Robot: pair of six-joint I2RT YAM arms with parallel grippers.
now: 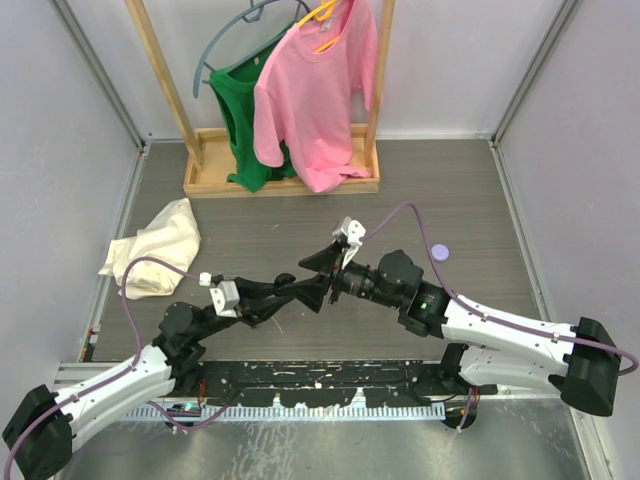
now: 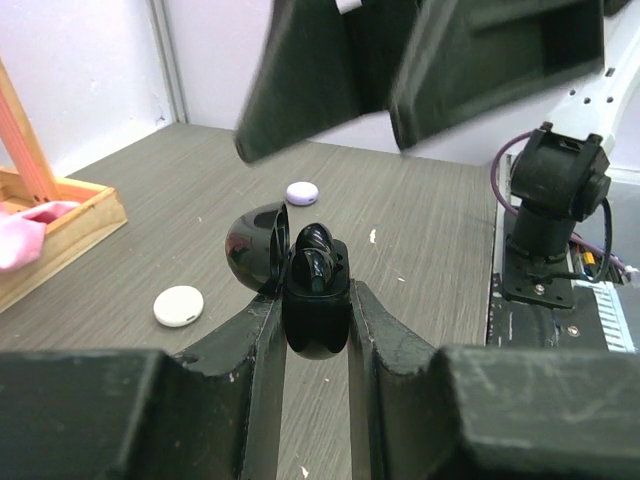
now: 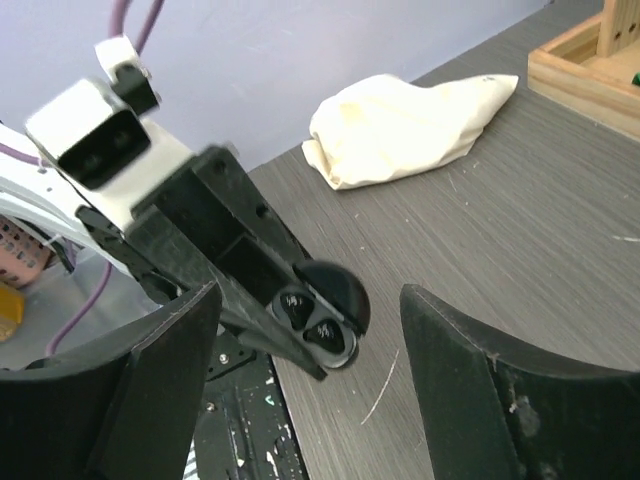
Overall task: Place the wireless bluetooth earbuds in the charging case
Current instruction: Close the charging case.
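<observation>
My left gripper [image 2: 316, 300] is shut on a black charging case [image 2: 317, 320] and holds it above the table with its lid [image 2: 255, 245] hinged open. In the right wrist view the case [image 3: 345, 345] holds two black earbuds [image 3: 293, 308] side by side in its wells. One of them shows in the left wrist view [image 2: 315, 255]. My right gripper [image 3: 310, 295] is open and empty, its fingers [image 3: 170, 380] spread wide just above the case. In the top view the two grippers meet at mid-table, left [image 1: 305, 292] and right [image 1: 325, 270]. No white or lilac earbuds show.
A white round case [image 2: 178, 305] and a lilac one [image 2: 302, 192] [image 1: 441, 253] lie on the table. A cream cloth bag [image 1: 155, 250] lies at the left. A wooden rack [image 1: 280, 185] with green and pink shirts stands at the back.
</observation>
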